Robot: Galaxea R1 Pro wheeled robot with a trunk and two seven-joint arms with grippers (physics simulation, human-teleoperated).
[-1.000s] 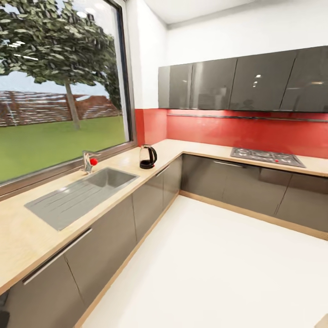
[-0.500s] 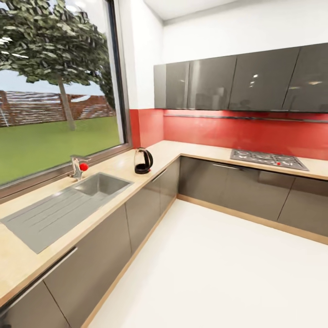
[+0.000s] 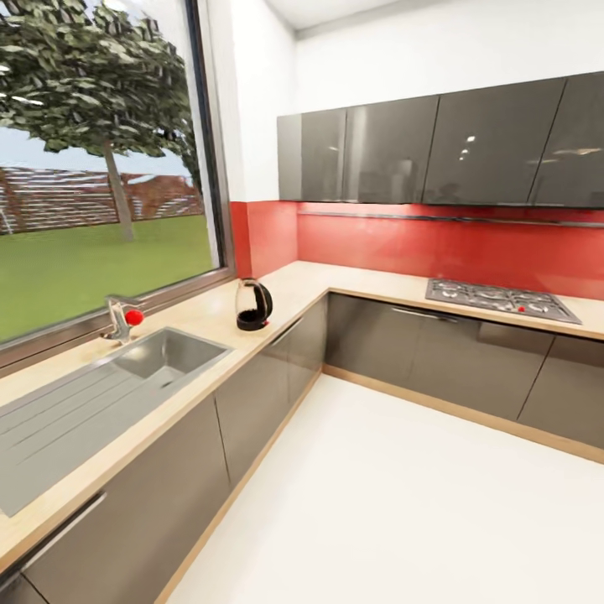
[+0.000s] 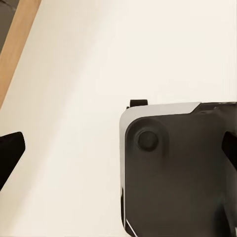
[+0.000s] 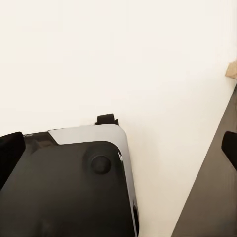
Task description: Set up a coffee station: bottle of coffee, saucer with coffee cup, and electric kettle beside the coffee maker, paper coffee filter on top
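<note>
Moving forward over the last second, the head view shifted; the electric kettle (image 3: 252,304) itself stood unmoved on the kitchen countertop (image 3: 201,323) beside the sink (image 3: 101,394). Both grippers hung spread and empty over the floor (image 3: 377,503). Judged: still in approach.

Electric kettle (image 3: 252,304) on kitchen countertop (image 3: 201,319), right of sink (image 3: 159,352)

Dark grey robot base (image 4: 177,173), rounded silver-edged corner, round knob, black gripper fingertips (image 4: 10,153)
</note>
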